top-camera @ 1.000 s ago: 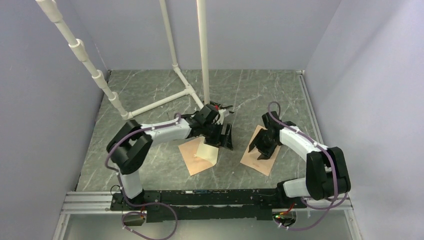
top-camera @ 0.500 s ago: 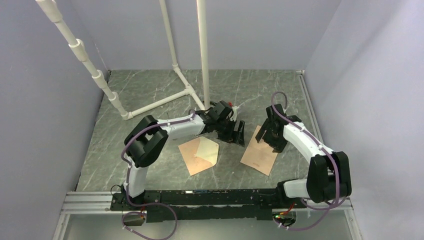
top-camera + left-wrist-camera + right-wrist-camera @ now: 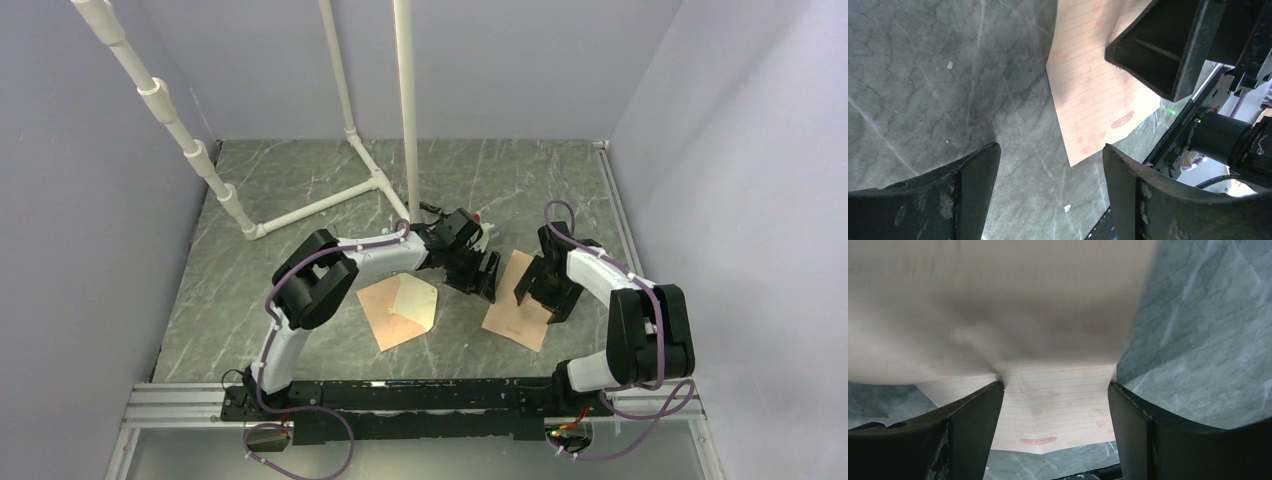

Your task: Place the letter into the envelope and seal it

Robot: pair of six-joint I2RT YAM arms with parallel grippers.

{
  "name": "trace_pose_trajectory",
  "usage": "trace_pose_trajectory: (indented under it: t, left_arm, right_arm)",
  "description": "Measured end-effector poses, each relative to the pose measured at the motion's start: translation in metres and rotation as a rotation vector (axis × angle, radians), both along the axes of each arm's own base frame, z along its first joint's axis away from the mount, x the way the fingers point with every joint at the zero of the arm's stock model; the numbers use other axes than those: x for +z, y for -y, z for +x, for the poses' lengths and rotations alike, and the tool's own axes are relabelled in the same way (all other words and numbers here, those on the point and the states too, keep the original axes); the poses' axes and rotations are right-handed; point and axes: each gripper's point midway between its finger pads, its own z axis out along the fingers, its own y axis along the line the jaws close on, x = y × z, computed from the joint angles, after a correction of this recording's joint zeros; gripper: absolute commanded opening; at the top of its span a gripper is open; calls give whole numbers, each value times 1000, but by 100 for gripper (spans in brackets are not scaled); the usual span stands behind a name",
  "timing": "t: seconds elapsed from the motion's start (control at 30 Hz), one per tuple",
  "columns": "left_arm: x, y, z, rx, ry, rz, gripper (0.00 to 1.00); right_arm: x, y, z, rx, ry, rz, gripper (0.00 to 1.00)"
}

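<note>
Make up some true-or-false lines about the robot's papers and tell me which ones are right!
1. The peach-tan paper envelope with the pointed flap lies with its flap open. True.
2. The flat, creased, pale peach paper letter is tucked inside the envelope. False: it lies on the grey-green marbled table, apart from the envelope.
3. The left tool is clamped on the letter. False: it is open over bare table beside the letter.
4. The right tool is open, right over the letter. True.
5. White plastic pipes stand at the back of the table. True.
</note>
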Motion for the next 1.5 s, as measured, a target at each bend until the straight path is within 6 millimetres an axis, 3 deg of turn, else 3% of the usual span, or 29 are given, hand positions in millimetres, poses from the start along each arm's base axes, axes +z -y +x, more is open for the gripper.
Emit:
trace_pose_trajectory:
  t: [0.33,0.5,0.77,1.03,1.13,1.37,1.5]
  left_arm:
    - [-6,18,-13,-41,-188,10,76]
    - [-9,11,-18,-17,-255,30,77]
    - [-8,7,-22,8,-312,29,74]
    - [-10,5,-25,31,-356,51,72]
    - [-11,5,-24,53,-374,54,60]
    - [-26,-3,-26,114,-451,57,6]
    - [-29,-8,-26,119,-469,55,3]
  right_arm:
    - [0,0,-1,-12,-8,39,77]
    - [1,1,0,-17,-9,58,77]
    - [2,-4,1,-67,-39,167,63]
    - [6,-16,6,-107,-54,307,63]
    - [7,-19,9,-108,-55,335,62]
    - [7,-22,11,-101,-58,373,62]
    - [8,-21,12,-92,-50,368,64]
